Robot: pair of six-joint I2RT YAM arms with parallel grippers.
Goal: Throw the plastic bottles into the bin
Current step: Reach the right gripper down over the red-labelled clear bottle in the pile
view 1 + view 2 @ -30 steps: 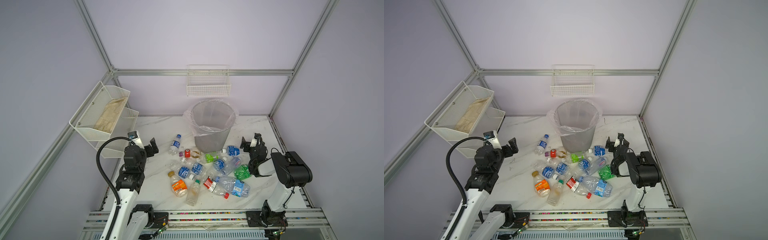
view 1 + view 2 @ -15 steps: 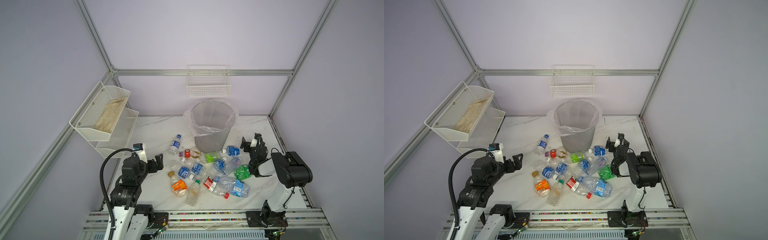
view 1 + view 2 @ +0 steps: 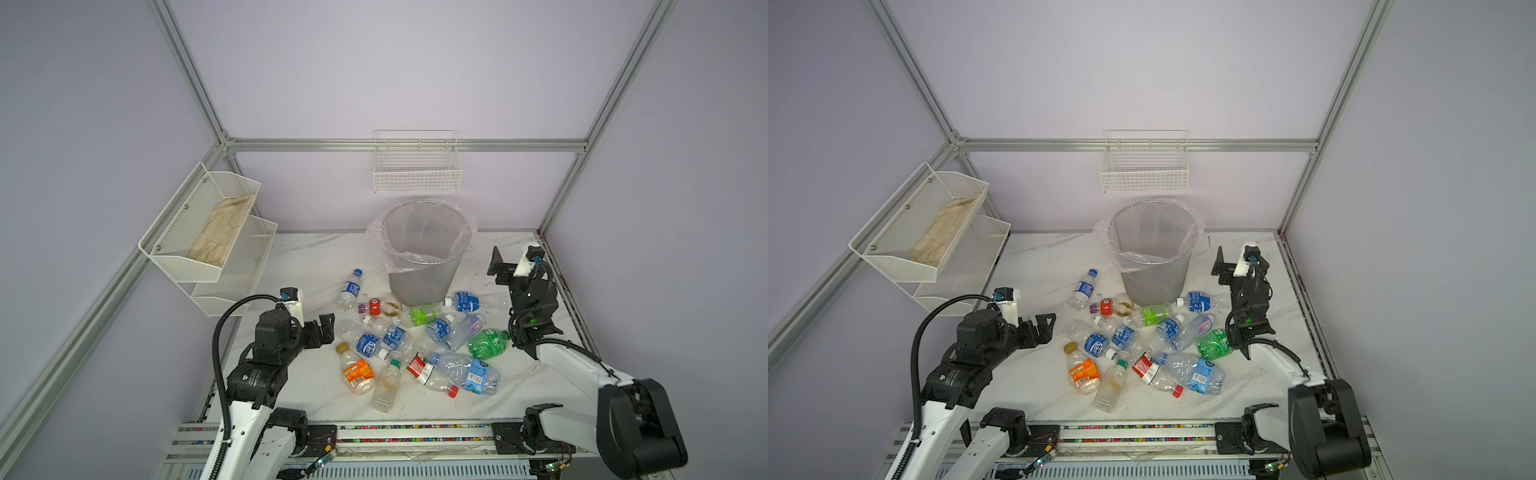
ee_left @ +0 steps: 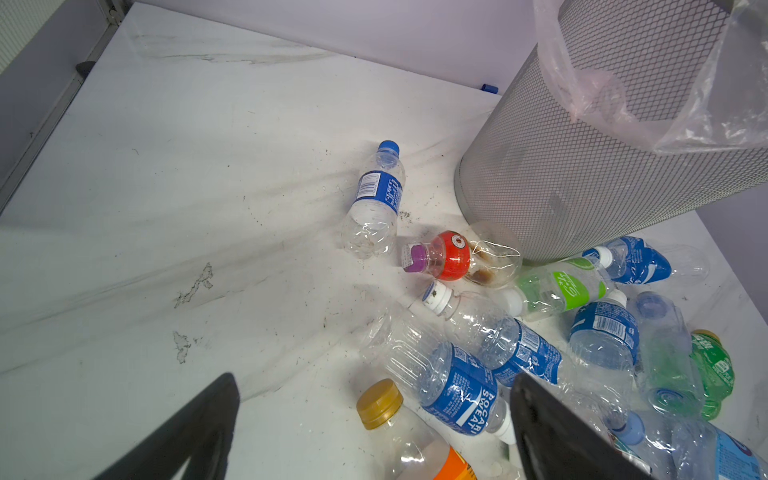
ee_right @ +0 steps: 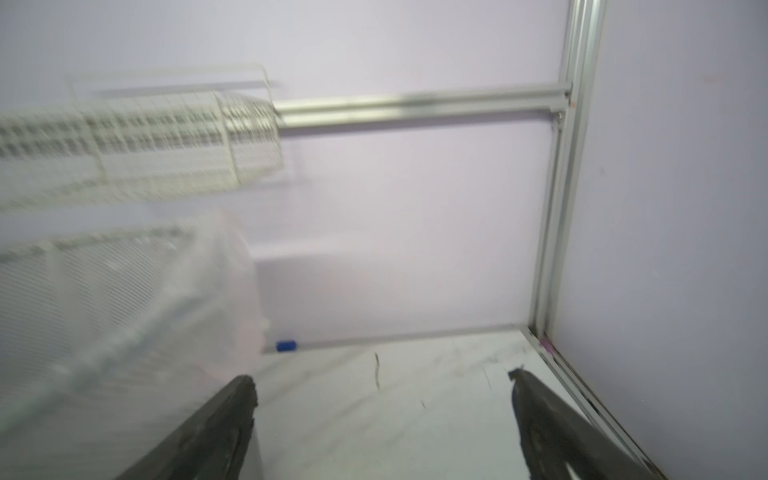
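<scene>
**Both top views: lilac booth, marble table, bottles heaped before the bin**

Plain lilac walls (image 3: 415, 62), braced by an aluminium frame (image 3: 407, 145), fill the upper half of the frame. Below them a white marble-patterned table (image 3: 299, 257) spreads across the lower middle. The left wrist view shows it scuffed and speckled with dirt (image 4: 195, 286).

The bin (image 3: 424, 286), grey mesh with a clear liner (image 3: 376, 237) folded over its rim, stands upright at centre, near the back wall. A two-tier white basket (image 3: 174, 232) hangs at left, holding a beige cloth (image 3: 222, 232). A smaller wire basket (image 3: 417, 178) hangs above the bin.

The left gripper (image 3: 326, 332), at lower left, is spread wide and empty, just beside the heap. The right gripper (image 3: 503, 268), right of the bin, is spread wide and empty too; its wrist view is blurred.

The plastic bottles (image 3: 415, 336) lie on their sides in a heap just below the bin, the nearest ones right against its base. A small blue piece (image 4: 489, 88) lies at the foot of the back wall.
</scene>
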